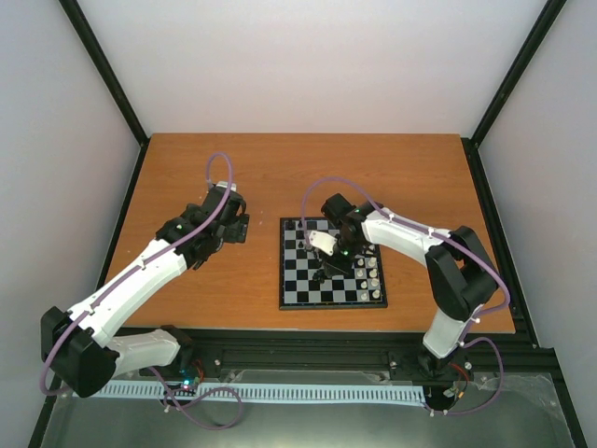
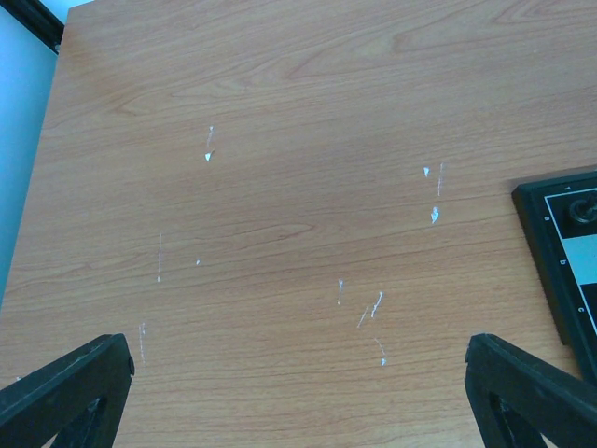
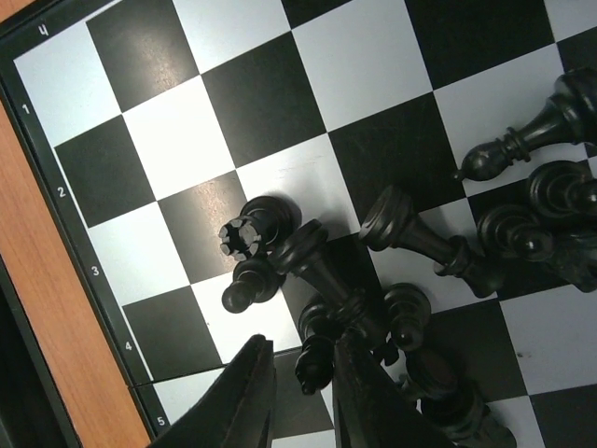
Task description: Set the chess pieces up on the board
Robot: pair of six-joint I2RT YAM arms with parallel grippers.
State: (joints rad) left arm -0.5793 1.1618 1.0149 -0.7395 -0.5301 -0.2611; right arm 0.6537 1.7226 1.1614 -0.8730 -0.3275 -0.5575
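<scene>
R-arm (image 1: 401, 233) bent, tool (image 3: 300, 359) prob. touching pieces (image 3: 322, 271)

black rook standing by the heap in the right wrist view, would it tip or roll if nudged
The small black castle-topped rook stands upright, but fallen black pieces lie beside it, so it probably tips easily. Its round body would likely roll once down. The glossy finish suggests it may slip in a loose pinch.

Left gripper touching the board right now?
Apart. The top view shows a strip of table wood between the left gripper and the left edge of the board.
</scene>
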